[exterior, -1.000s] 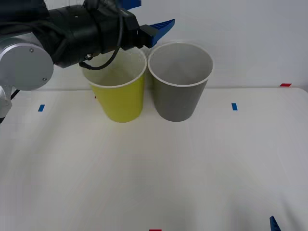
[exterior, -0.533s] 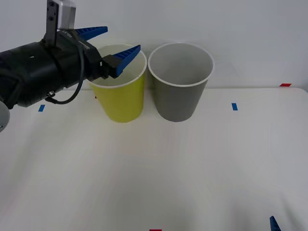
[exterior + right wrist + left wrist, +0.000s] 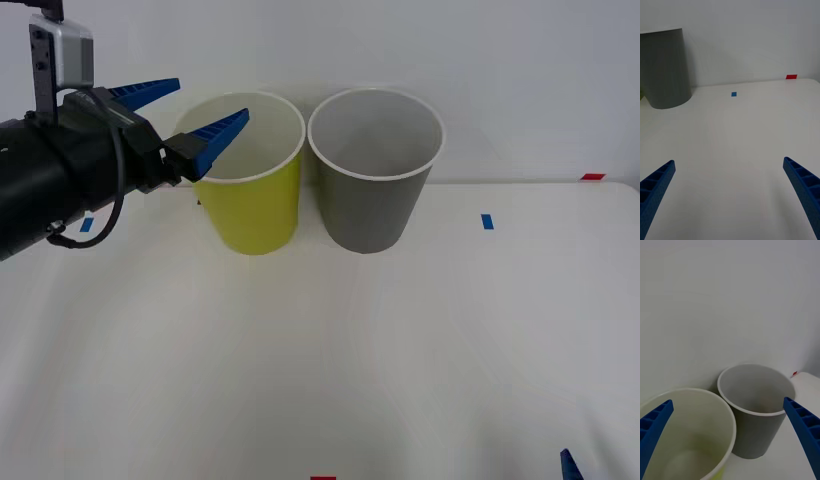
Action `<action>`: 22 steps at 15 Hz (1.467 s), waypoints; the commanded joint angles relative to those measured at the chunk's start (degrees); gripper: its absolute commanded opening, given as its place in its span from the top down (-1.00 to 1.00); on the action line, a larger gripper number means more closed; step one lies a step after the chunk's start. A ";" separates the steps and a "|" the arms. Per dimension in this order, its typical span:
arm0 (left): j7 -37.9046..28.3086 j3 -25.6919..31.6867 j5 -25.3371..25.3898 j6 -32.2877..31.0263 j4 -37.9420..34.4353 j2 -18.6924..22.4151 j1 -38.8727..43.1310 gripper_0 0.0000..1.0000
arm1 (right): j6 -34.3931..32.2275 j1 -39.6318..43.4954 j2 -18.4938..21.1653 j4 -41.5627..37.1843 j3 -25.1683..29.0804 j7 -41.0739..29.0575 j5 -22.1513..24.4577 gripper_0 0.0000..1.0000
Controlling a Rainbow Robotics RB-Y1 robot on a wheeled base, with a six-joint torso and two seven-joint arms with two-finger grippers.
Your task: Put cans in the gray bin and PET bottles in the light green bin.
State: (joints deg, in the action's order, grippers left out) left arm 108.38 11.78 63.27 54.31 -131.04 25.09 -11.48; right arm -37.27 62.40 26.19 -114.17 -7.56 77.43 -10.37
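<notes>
Gray bin (image 3: pixel 375 170) contents unclear, left gripper (image 3: pixel 180 112) spread

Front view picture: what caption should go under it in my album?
Open left gripper hovers beside the light green bin, next to the gray bin.

light green bin (image 3: pixel 250 205): smooth matt wall, white rim, like plastic or coated paper | gray bin (image 3: pixel 372 200): same matt finish, pale interior | left gripper (image 3: pixel 190 112): ribbed blue plastic-looking fingers on matt black housing | table (image 3: pixel 330 350): smooth white, faint sheen
</notes>
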 commanded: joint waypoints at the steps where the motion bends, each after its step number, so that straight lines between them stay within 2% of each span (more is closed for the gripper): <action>1: 1.22 0.71 -2.71 -2.90 -3.17 0.40 5.07 -1.00 | 0.00 0.00 0.00 0.00 0.00 0.00 0.00 -1.00; 2: 0.78 -0.35 -4.47 -6.06 -4.75 1.63 7.71 -1.00 | 0.00 0.00 0.00 0.00 0.00 0.00 0.00 -1.00; 4: -0.45 -4.04 -7.99 -16.61 -5.98 5.58 13.24 -1.00 | 0.00 0.00 0.00 0.00 0.00 0.00 0.00 -1.00; 5: -4.40 -6.59 -10.36 -23.73 -5.98 8.74 16.23 -1.00 | 0.00 0.00 0.00 0.00 0.00 0.00 0.00 -1.00; 6: -7.04 -7.82 -12.47 -27.24 -6.16 10.41 17.99 -1.00 | 0.00 0.00 0.00 0.00 0.00 0.00 0.00 -1.00; 8: -10.38 -9.49 -15.55 -33.74 -6.07 12.26 22.30 -1.00 | 0.00 0.00 0.00 0.00 0.00 0.00 0.00 -1.00; 12: -11.26 -11.69 -22.22 -46.93 -6.07 13.40 32.84 -1.00 | 0.00 0.00 0.00 0.00 0.00 0.00 0.00 -1.00; 13: -11.61 -11.69 -23.81 -49.13 -6.07 13.49 34.95 -1.00 | 0.00 0.00 0.00 0.00 0.00 0.00 0.00 -1.00; 16: -11.43 -11.42 -22.93 -51.67 -6.07 13.58 38.03 -1.00 | 0.00 0.00 0.00 0.00 0.00 0.00 0.00 -1.00; 19: -10.29 -11.42 -24.42 -52.11 -5.72 9.62 39.79 -1.00 | 0.00 0.00 0.00 0.00 0.00 0.00 0.00 -1.00; 20: -10.12 -11.42 -24.86 -53.70 -4.84 10.15 40.22 -1.00 | 0.00 0.00 0.00 0.00 0.00 0.00 0.00 -1.00; 22: -10.64 -13.18 -28.82 -61.34 -2.12 11.73 42.69 -1.00 | 0.00 0.00 0.00 0.00 0.00 0.00 0.00 -1.00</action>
State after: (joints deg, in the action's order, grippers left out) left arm 98.06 -0.21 36.92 -2.73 -135.03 35.83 29.61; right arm -37.27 62.40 26.19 -114.17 -7.56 77.44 -10.37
